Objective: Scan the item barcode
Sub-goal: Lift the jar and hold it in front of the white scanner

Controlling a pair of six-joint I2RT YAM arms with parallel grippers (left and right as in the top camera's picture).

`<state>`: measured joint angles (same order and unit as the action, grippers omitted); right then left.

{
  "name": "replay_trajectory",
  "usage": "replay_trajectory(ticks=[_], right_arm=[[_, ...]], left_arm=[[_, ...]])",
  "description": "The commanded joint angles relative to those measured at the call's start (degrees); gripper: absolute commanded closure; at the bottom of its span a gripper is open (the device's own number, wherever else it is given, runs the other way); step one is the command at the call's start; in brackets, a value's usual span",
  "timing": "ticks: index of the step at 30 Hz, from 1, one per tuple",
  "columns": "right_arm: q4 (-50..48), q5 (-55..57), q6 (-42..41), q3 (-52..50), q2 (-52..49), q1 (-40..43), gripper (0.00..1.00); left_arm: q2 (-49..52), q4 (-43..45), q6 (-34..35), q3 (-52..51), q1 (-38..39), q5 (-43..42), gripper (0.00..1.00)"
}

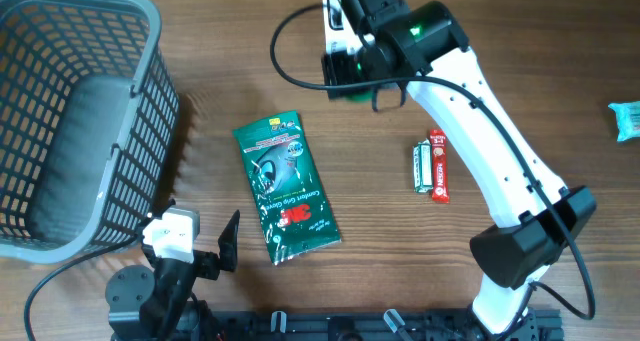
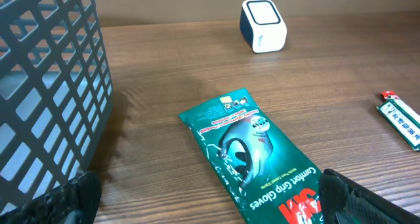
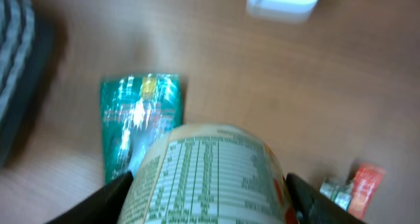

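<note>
1. A grey basket (image 1: 140, 121) stands at the left of the wooden table (image 1: 560, 51).
2. A green glove packet (image 1: 287, 189) lies flat mid-table, near the basket but apart from it.
3. A green-white bar (image 1: 422, 167) and a red bar (image 1: 438, 165) lie side by side, right of the packet.
4. A teal packet (image 1: 626, 119) sits at the far right edge.
5. The right arm covers part of the white scanner (image 2: 264, 25) in the overhead view.
6. The left gripper (image 2: 210, 207) hangs well above the table, left of the packet, fingers spread wide and holding nothing.
7. The right gripper (image 3: 213, 198) pinches a can (image 3: 210, 165) between its fingers, just before the scanner.
8. The can is round, with a pale label showing a nutrition table; the print is too blurred to read.
</note>
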<state>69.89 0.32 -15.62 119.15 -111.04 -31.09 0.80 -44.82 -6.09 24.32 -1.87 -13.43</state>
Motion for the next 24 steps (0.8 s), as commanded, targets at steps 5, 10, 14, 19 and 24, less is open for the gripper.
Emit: replay_trajectory(ticks=[5,10,14,19,24], right_arm=[[-29.07,25.46,0.39,-4.22,-2.25,0.59,0.36],[-46.21,25.83,10.34,-4.9,-11.37,2.58,0.39],[-60.5,25.81,13.22,-4.9,-19.58,4.04,0.41],[-70.49,25.75,15.47,-4.9,-24.59,4.17,0.42],[-70.99,25.11,15.41,-4.9,-26.53,4.2,0.42]], left_arm=[[-0.37,0.13,0.59,-0.37,0.26,-0.68,0.0],[-0.37,0.13,0.59,-0.37,0.26,-0.66,0.0],[-0.37,0.13,0.59,-0.37,0.26,-0.68,0.0],[-0.37,0.13,0.59,-0.37,0.26,-0.68,0.0],[-0.37,0.13,0.59,-0.37,0.26,-0.68,0.0]])
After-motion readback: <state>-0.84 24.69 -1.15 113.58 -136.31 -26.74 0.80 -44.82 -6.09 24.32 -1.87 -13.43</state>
